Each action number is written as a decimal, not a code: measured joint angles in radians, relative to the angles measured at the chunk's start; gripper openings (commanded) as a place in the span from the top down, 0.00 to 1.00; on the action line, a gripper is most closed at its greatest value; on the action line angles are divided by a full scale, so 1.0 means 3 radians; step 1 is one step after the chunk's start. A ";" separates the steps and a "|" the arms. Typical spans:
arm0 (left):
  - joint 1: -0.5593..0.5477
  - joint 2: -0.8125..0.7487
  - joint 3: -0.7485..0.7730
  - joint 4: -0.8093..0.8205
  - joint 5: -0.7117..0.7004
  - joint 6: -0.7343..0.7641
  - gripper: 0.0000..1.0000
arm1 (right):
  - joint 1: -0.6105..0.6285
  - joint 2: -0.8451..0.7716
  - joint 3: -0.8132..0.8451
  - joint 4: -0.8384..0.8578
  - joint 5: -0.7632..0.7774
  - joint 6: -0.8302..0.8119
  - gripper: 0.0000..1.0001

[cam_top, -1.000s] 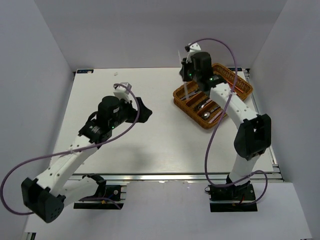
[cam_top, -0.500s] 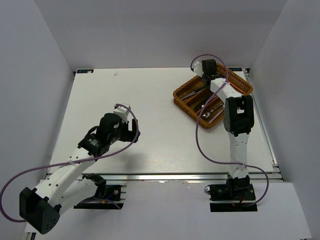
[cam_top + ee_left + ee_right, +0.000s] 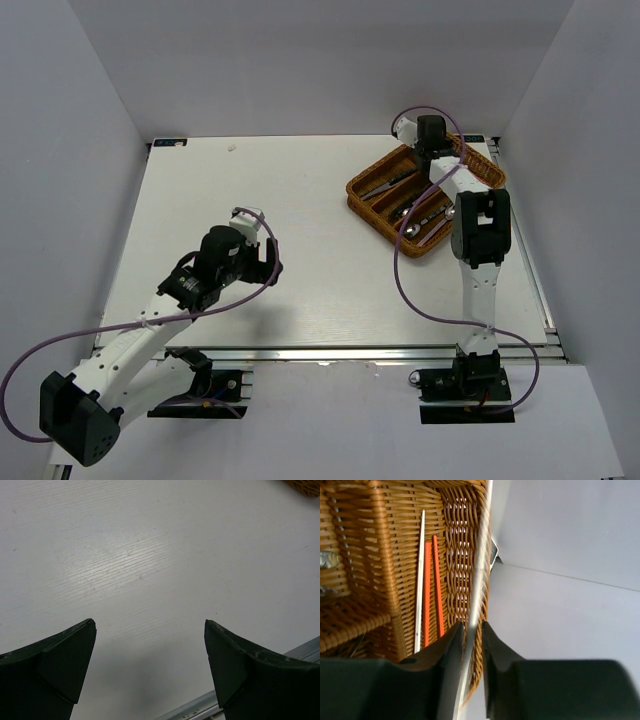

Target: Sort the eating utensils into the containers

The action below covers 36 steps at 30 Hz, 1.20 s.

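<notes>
The brown wicker tray [image 3: 352, 188] lies at the table's far right, with silver utensils [image 3: 412, 228] in its compartments. My right gripper [image 3: 432, 140] is over the tray's far end. In the right wrist view it [image 3: 472, 625] is opening around a thin pale chopstick [image 3: 481, 555] that runs along the tray's end wall [image 3: 385, 555]. Two red-orange chopsticks [image 3: 432, 590] and another pale chopstick [image 3: 419, 580] lie in the compartment below. My left gripper [image 3: 272, 262] is open and empty over bare table, as the left wrist view [image 3: 150, 625] shows.
The enclosure's white walls stand close behind and to the right of the tray [image 3: 570, 620]. A metal rail [image 3: 300, 650] runs along the table's near edge. A corner of the tray [image 3: 305, 485] shows at the top right of the left wrist view.
My right gripper has moved from the tray's left side to its far end, the arm folding upright. My left arm has drawn back toward the near edge.
</notes>
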 measured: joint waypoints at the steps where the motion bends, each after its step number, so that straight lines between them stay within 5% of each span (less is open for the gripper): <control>1: 0.0000 0.0009 0.0000 0.0000 0.0000 0.0003 0.02 | -0.0011 0.0017 0.0000 0.0031 -0.0009 0.0004 0.69; 3: 0.0000 0.0034 0.0000 0.0001 0.0000 0.0008 0.02 | -0.0028 0.0039 0.0000 0.0069 -0.0033 0.0013 0.64; 6: 0.0000 0.0066 0.0000 -0.0001 -0.0001 0.0008 0.02 | -0.0051 0.0046 0.0000 0.0078 -0.0057 0.0070 0.11; 12: 0.0000 0.0080 0.0000 -0.0004 -0.0025 0.0008 0.02 | -0.0078 0.0042 0.0024 0.0045 -0.0117 0.0308 0.11; 19: 0.0022 0.0050 0.0001 -0.0066 -0.0577 -0.0125 0.02 | -0.0074 -0.0502 0.0052 -0.0417 -0.0317 0.1377 0.11; 25: 0.0132 -0.0202 0.0135 -0.0188 -0.1273 -0.0415 0.02 | -0.0069 -0.2087 -0.0546 -0.0601 -0.0556 0.2436 0.11; 30: 0.0132 -0.0235 0.0519 -0.0308 -0.1802 -0.0441 0.02 | -0.0076 -0.3663 -0.1710 -0.0464 -0.1033 0.3120 0.11; 36: 0.0136 -0.0247 0.0819 -0.0383 -0.2473 -0.0416 0.02 | -0.0070 -0.4762 -0.2506 -0.0758 -0.1294 0.3635 0.11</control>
